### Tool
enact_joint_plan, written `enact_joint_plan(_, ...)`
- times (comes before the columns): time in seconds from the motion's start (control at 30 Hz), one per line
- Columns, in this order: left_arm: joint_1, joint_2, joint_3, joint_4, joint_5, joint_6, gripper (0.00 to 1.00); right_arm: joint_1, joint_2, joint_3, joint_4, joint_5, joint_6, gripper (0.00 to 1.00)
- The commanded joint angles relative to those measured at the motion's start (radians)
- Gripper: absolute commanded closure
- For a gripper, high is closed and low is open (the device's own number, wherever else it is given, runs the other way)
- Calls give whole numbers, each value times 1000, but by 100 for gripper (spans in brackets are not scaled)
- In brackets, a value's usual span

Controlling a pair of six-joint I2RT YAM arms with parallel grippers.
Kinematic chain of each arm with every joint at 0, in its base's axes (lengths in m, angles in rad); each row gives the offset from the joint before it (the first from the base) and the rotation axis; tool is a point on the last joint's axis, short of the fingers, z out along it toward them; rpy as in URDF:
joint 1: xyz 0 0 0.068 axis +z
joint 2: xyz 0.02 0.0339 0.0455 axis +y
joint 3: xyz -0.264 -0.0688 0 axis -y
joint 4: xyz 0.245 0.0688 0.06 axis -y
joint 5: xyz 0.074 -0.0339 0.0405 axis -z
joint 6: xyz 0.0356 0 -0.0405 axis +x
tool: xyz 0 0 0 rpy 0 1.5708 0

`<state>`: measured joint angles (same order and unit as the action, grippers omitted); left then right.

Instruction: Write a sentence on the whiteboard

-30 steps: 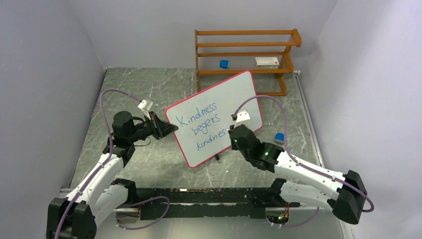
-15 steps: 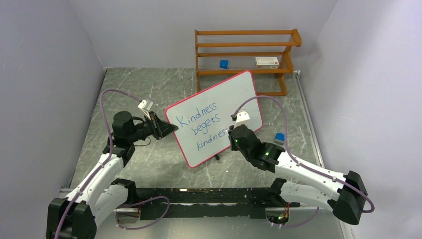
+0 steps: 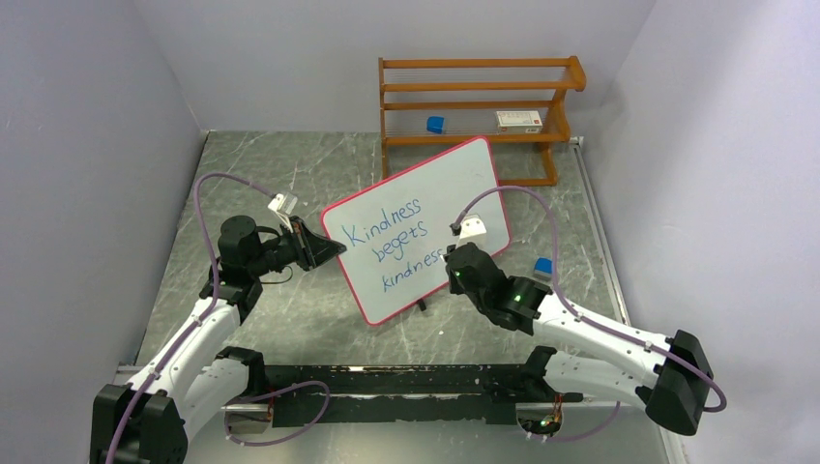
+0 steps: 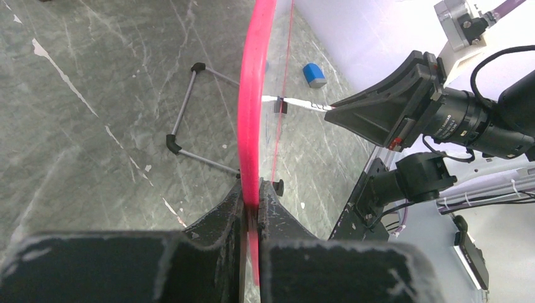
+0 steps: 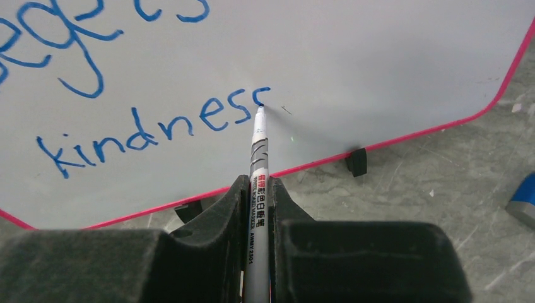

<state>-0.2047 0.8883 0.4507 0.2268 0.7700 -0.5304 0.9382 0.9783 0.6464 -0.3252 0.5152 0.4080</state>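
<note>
The whiteboard stands tilted mid-table, white with a red-pink rim. My left gripper is shut on its left edge; in the left wrist view both fingers pinch the rim. The sentence runs in blue cursive over three lines: "Kindness", "begets", "kindnes" with a last letter begun. My right gripper is shut on a white marker, whose blue tip touches the board at the end of the bottom word. In the top view the right gripper sits at the board's lower right.
A wooden rack stands at the back, holding a small blue object and a white box. A blue-and-grey eraser lies on the table right of the board. The board's wire stand rests behind it.
The right arm has shifted very slightly along the bottom line. The left arm and the board have not moved.
</note>
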Motion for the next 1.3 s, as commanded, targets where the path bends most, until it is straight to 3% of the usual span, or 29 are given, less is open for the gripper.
enact_joint_plan(0.0, -1, -7, 29, -31, -41, 30, 95, -5, 23, -8, -40, 42, 29, 100)
enact_joint_plan(0.6, -1, -1, 26, -19, -37, 24, 95, -9, 5, -6, -4, -59, -8, 100)
enact_joint_plan(1.27, -1, -5, 35, -53, -57, 38, 95, -29, -39, -19, -34, 72, 37, 100)
